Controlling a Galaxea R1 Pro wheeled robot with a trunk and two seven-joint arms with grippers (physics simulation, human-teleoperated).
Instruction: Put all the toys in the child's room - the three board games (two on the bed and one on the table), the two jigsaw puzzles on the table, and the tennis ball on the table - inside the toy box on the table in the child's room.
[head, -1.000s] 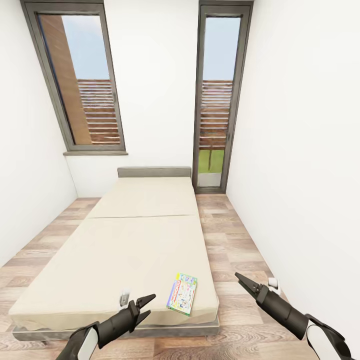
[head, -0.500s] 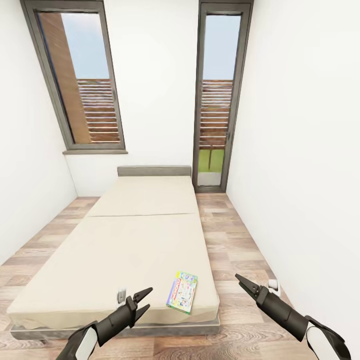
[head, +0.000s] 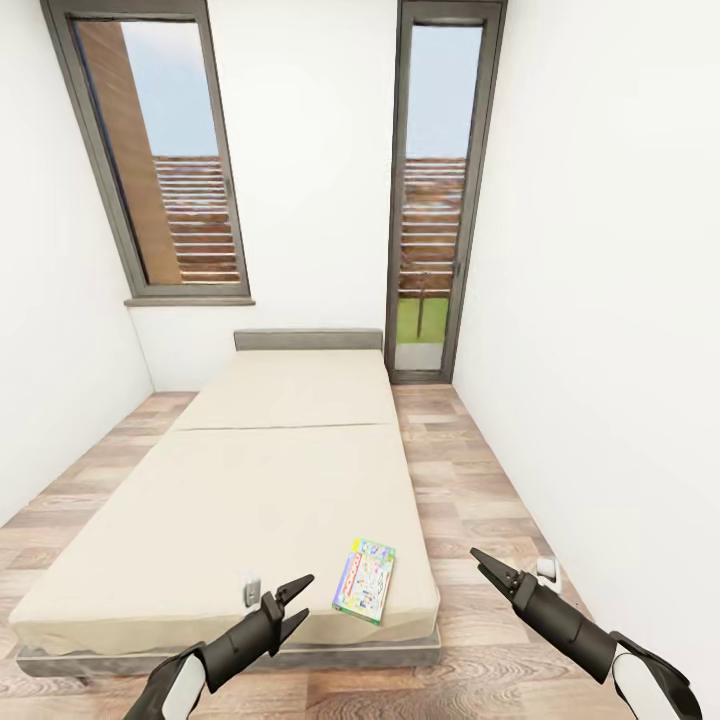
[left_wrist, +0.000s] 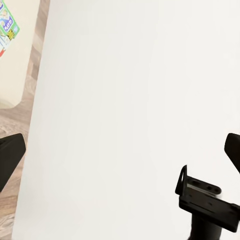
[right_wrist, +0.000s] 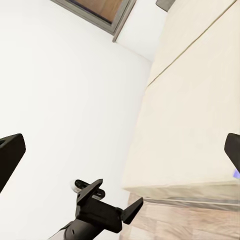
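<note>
The left gripper (head: 297, 597) hovers with jaws apart over the bed (head: 250, 480). The board game (head: 364, 583) lies flat near the foot corner: probably light and stiff, best pinched by an edge. The right gripper (head: 487, 564) looks wide open, empty.

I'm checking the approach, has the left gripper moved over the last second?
Yes. The left gripper has drifted slightly toward the board game on the bed; its jaws are open.

You have one board game (head: 364, 584) on one bed (head: 260, 480), two tall windows (head: 160, 160), and two grippers (head: 291, 605).
</note>
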